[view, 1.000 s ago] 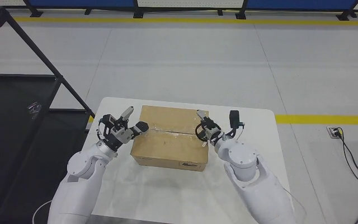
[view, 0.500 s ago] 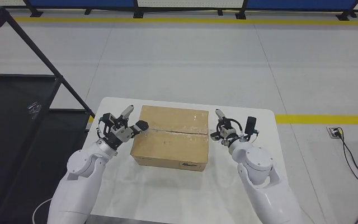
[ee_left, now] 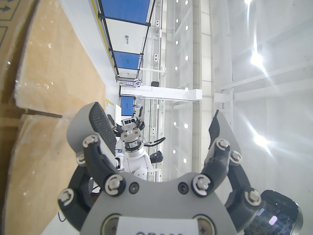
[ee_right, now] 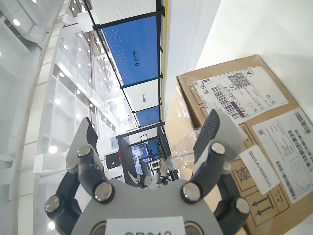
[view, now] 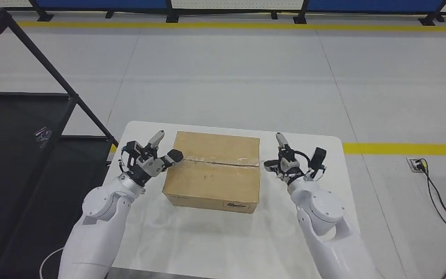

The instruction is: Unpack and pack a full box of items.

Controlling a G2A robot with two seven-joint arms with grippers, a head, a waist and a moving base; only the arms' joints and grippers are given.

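I see the shut box [view: 212, 171] on the table [view: 300, 230]. My left gripper [view: 168, 146] hangs wide open at its 9 o'clock. My right gripper [view: 274, 153] hangs just as wide at 3 o'clock.

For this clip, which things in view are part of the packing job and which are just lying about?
Job: box, closed, on the table; left gripper, fingers open, at one end; right gripper, fingers open, at the other end.
Lying about: black frame beside the table; floor socket; yellow floor line.
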